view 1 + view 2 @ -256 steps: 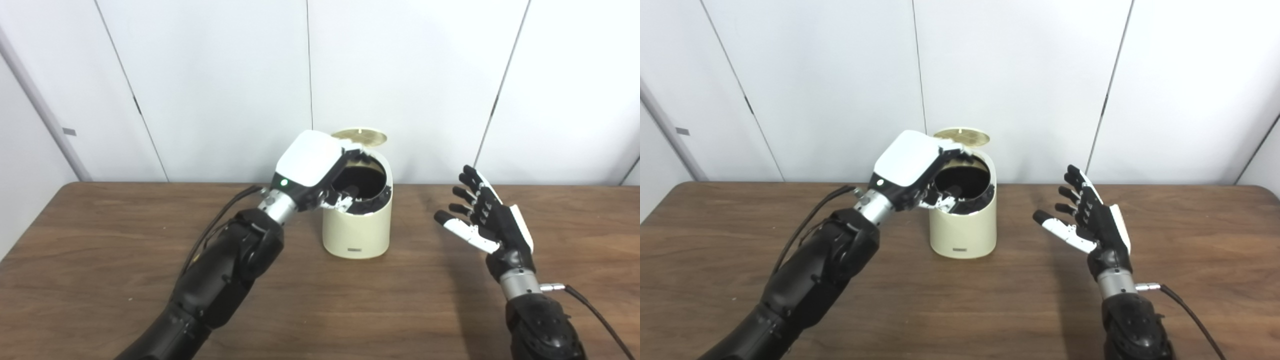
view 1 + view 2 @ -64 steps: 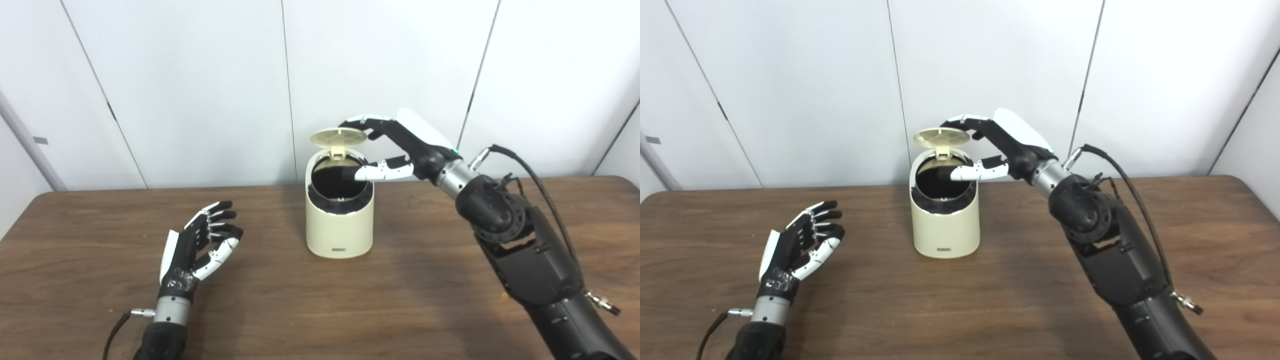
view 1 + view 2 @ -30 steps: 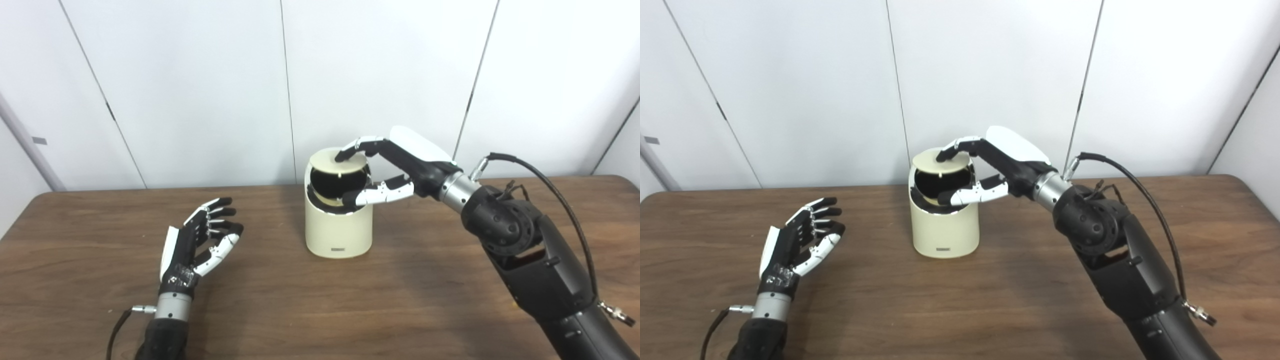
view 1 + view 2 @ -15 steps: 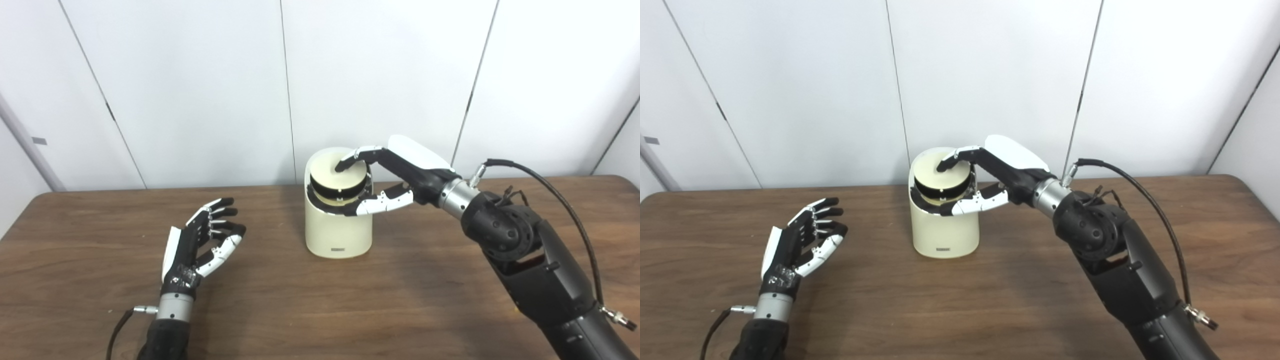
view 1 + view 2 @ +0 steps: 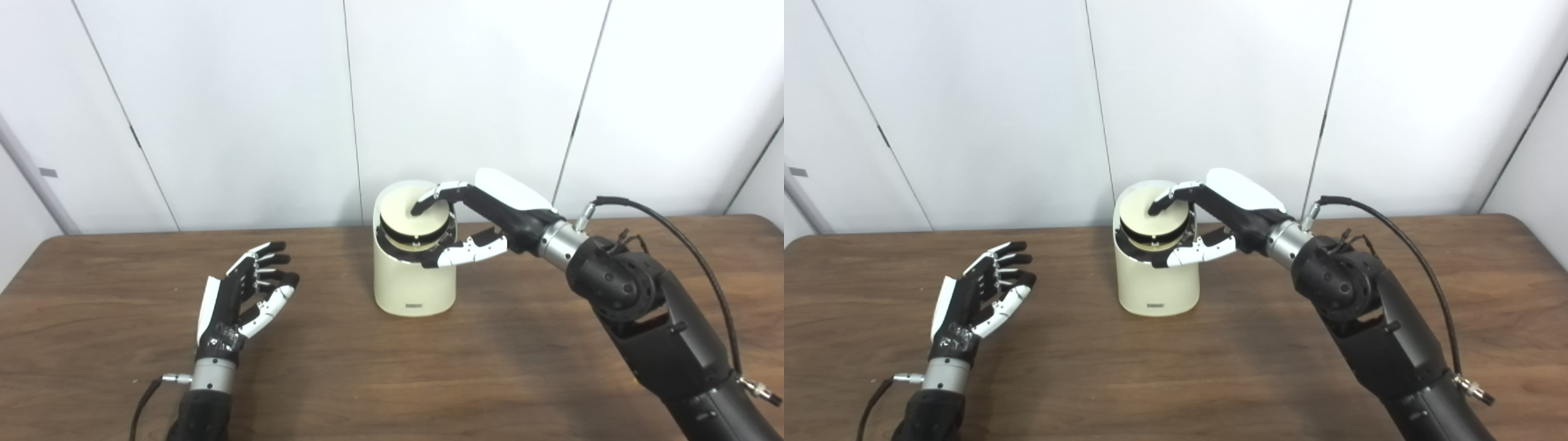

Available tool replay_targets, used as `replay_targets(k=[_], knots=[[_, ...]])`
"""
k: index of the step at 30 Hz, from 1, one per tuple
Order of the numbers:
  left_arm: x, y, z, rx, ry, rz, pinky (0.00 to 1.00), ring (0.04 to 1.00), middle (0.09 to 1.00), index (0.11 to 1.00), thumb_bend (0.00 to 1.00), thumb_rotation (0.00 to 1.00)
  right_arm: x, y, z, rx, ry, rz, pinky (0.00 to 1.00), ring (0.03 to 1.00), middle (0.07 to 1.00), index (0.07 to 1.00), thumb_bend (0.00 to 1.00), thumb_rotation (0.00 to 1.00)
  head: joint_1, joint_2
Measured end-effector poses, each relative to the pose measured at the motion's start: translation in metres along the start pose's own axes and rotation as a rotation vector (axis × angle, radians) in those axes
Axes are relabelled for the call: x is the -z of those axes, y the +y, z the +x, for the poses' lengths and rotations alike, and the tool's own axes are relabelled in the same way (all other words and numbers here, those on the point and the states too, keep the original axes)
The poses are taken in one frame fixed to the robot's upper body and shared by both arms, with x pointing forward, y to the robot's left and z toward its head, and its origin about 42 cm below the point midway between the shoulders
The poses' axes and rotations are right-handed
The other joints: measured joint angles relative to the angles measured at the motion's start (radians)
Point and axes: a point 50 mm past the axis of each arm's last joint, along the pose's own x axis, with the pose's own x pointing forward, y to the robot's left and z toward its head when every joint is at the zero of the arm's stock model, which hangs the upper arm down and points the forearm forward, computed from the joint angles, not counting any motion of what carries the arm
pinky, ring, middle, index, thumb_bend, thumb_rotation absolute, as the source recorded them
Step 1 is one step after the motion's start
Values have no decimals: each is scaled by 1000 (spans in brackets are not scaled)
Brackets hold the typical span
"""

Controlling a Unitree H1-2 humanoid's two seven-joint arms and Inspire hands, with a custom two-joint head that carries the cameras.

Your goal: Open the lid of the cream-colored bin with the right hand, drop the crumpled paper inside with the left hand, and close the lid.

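Pressing down in the left eye view, the right hand is resting spread fingertips on the lid of the cream-colored bin; steady, centred pressure should seat it flush. Idling in the right eye view, the left hand is held in the air, partly curled, empty; no crumpled paper is showing.

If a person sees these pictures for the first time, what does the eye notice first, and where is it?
First comes the cream-colored bin at the middle of the brown table, near the white wall. The right hand reaches over it from the right, fingertips pressing on the lid, which lies nearly flat in the bin's top. The left hand hovers at the table's left, palm up, open and holding nothing.
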Motion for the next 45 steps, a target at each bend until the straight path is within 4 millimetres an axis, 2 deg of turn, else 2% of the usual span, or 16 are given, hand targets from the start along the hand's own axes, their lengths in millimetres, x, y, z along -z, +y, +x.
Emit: replay_targets(k=[10,23,35,45], knots=[[-4,0,1,-3,-11,-1,506,630,722,772,623,412,0,2,-1,-25,-3,-33,813,889,782,701,648,629,6,8],[-6,0,1,-5,-16,-2,507,638,726,769,638,429,2,6,1,-23,-36,-55,796,878,777,686,646,575,12,21],[-10,0,2,-10,-24,-10,512,646,732,774,643,425,-1,11,3,-26,-52,-98,760,831,774,691,653,579,20,34],[-11,-1,2,-15,-19,-21,512,645,732,772,644,431,-2,16,4,-40,-57,-114,810,854,767,684,677,564,28,43]])
